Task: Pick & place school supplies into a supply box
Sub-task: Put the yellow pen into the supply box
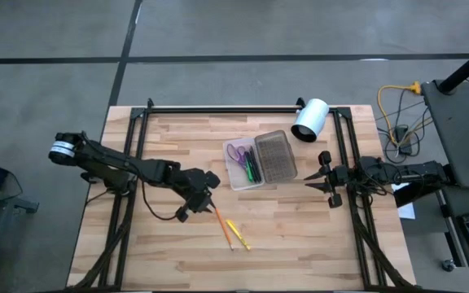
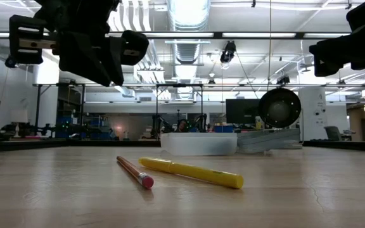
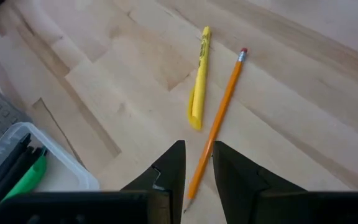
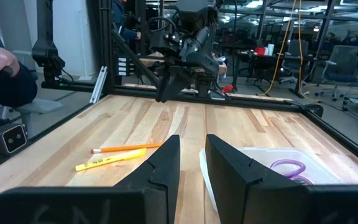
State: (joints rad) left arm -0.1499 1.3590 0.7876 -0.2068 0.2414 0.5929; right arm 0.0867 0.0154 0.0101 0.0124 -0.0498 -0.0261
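An orange pencil (image 1: 222, 228) and a yellow pen (image 1: 238, 235) lie flat on the table, side by side. The supply box's clear tray (image 1: 236, 181) holds purple scissors (image 1: 236, 152), a green pen (image 1: 251, 171) and dark pens. Its grey ribbed lid (image 1: 275, 156) lies open beside it. My left gripper (image 1: 208, 189) hangs open above the pencil's pointed end (image 3: 194, 183), well clear of the table in the low view (image 2: 87, 47), and touches nothing. My right gripper (image 1: 312, 181) waits open near the table's right side, pointing at the box.
A white cylinder (image 1: 309, 120) is held up above the table at the far right, behind the lid. Black frame rails (image 1: 218, 109) run along the far edge and both sides. Bare wood lies toward the near edge. A person's sleeve (image 4: 5, 78) shows beyond the table.
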